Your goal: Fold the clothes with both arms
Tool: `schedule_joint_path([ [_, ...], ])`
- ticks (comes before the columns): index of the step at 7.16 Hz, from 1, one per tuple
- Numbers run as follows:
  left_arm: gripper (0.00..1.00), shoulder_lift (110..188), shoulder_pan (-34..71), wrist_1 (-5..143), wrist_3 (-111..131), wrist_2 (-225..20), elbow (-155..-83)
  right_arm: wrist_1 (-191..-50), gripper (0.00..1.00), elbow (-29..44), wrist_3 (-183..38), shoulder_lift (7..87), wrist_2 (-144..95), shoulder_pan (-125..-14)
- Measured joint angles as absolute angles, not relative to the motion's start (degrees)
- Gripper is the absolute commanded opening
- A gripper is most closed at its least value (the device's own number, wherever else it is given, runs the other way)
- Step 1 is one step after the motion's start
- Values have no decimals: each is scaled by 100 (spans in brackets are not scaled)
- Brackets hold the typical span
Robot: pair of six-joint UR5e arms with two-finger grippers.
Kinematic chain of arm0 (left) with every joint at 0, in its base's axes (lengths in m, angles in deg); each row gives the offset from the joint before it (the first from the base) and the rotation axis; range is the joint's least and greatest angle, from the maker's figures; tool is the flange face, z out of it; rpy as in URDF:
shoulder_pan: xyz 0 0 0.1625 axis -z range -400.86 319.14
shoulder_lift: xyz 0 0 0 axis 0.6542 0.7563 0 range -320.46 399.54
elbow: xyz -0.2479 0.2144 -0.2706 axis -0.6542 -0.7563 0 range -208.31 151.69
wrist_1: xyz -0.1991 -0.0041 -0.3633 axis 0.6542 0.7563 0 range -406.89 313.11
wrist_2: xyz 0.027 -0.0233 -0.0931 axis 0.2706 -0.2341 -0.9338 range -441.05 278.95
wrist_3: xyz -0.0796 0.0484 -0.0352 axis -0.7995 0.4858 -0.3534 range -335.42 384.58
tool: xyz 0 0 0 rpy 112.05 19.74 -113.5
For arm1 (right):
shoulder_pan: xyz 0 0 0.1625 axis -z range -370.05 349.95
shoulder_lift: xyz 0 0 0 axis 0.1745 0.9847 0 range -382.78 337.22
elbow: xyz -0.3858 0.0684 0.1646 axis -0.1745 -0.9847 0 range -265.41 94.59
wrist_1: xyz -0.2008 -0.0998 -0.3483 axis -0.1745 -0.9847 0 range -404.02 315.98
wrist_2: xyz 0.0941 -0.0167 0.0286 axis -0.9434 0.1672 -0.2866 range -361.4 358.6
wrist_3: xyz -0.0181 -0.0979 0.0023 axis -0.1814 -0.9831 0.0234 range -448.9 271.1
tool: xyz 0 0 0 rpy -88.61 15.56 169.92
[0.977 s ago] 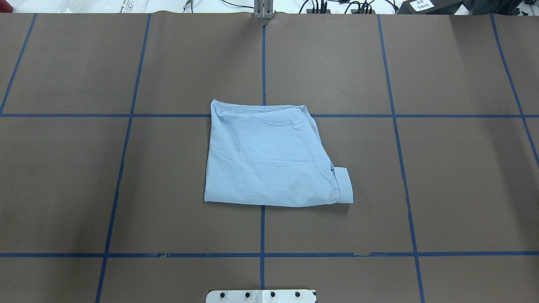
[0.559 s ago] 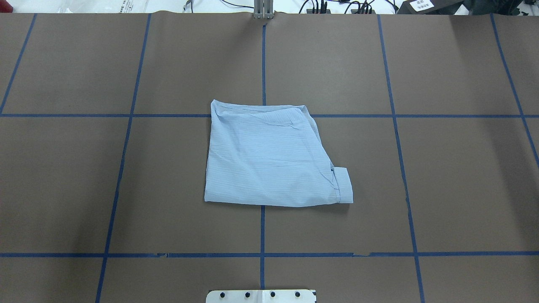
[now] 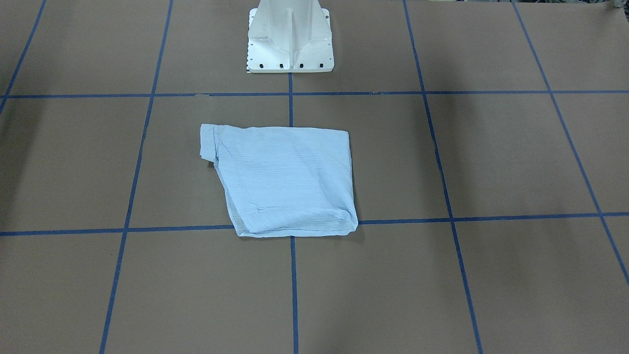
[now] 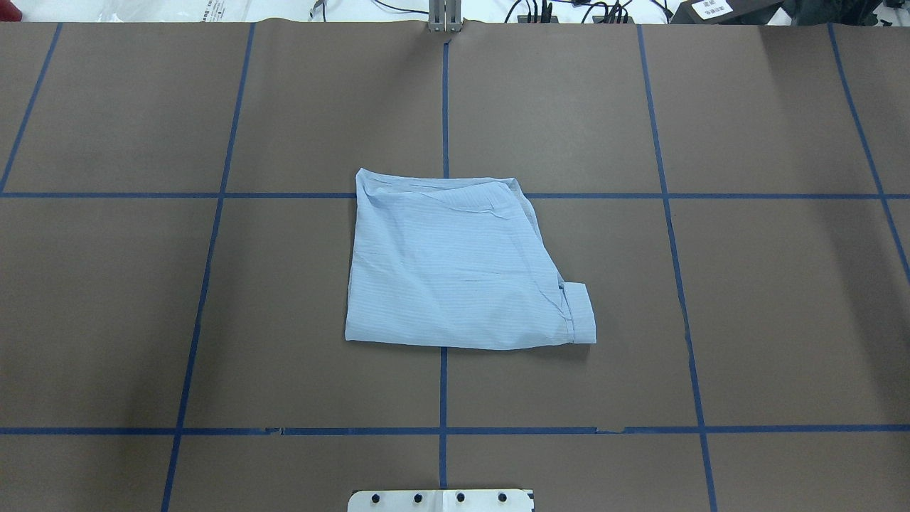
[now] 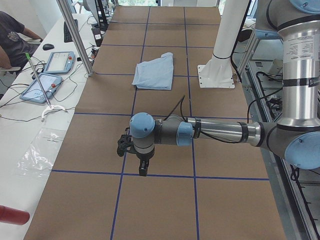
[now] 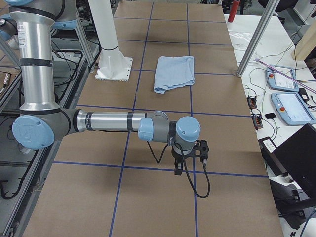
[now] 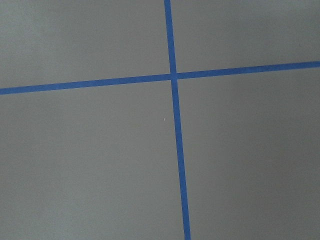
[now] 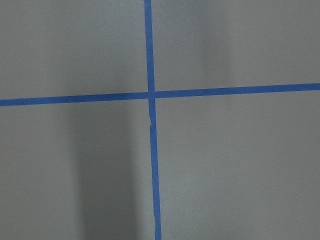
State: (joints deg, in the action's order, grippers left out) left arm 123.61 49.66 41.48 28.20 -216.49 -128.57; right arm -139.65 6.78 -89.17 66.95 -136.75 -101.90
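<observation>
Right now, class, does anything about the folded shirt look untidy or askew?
Yes. A cuff sticks out at the robot's near right corner of the shirt, and that right edge slants, so the fold is no neat rectangle.

1. Left gripper (image 5: 142,169) and right gripper (image 6: 177,169) showed only in the side views, too small to tell whether either was parted or closed.
2. Shirt (image 4: 455,270) lay folded, and its top layer covered the layers underneath.
3. Pedestal base (image 4: 441,500) was cut off by the overhead view's bottom edge.
4. Person (image 5: 10,35) was cropped at the left side view's edge.
</observation>
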Motion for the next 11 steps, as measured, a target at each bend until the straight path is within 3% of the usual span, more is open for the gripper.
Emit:
schedule_joint_path([
  [11, 99, 12372, 4984, 4285, 2774, -21650, -12877, -13965, 100, 659, -8917, 6607, -13666, -10181],
])
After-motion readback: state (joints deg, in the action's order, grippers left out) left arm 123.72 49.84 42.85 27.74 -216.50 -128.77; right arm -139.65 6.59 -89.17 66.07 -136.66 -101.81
